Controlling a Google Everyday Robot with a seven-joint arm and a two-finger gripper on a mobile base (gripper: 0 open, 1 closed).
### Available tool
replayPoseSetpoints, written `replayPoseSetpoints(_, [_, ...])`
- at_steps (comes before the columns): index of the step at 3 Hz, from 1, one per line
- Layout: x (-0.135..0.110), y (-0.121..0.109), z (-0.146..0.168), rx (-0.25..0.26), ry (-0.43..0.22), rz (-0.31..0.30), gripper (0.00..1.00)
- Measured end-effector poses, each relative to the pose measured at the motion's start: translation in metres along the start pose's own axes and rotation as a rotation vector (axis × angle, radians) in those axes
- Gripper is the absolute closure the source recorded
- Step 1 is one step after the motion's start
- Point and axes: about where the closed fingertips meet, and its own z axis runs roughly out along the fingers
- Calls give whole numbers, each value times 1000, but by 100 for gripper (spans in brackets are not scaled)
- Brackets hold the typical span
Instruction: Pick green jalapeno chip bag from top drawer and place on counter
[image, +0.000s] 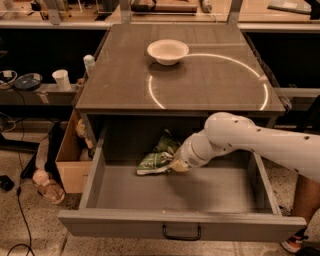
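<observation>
1. The pincer (177, 165) is down inside the top drawer (125, 226), at the end of a thick white arm (260, 145) that comes in from the right, over the drawer's right wall. Its tan tip touches the right edge of the green jalapeno chip bag (156, 157). It has closed on the bag.
2. The bag is in the back half of the drawer, a little left of centre. It is crumpled, with its upper end tilted up toward the rear wall and its lower end on the drawer floor.
3. The drawer stands wide open beneath the worktop (215, 85). It is grey and shallow, with a small black handle (181, 233) in the middle of its flat front panel.
4. The worktop is a flat grey-brown rectangle with a thin bright circle line (263, 95) across it.
5. The room around it is dim. The floor (30, 225) is speckled stone with a black cable lying on it at the left, and a pale wooden shelf (280, 17) runs across the far side.
6. A white bowl (168, 51) sits on the far part of the worktop, at the top of the circle line, and nothing shows inside it.
7. A tan cardboard box (70, 167) stands on the floor just beside the drawer's left wall. What it holds is unclear.
8. On a low ledge at the left, a white cup (61, 80) stands beside a dark dish (27, 81). A pale bottle (89, 64) stands close to the worktop's left edge.
</observation>
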Motion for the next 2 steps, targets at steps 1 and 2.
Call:
replayPoseSetpoints(1, [13,15,-17,-1,13,8,100])
replayPoseSetpoints(2, [21,27,-42,9,21,8,100])
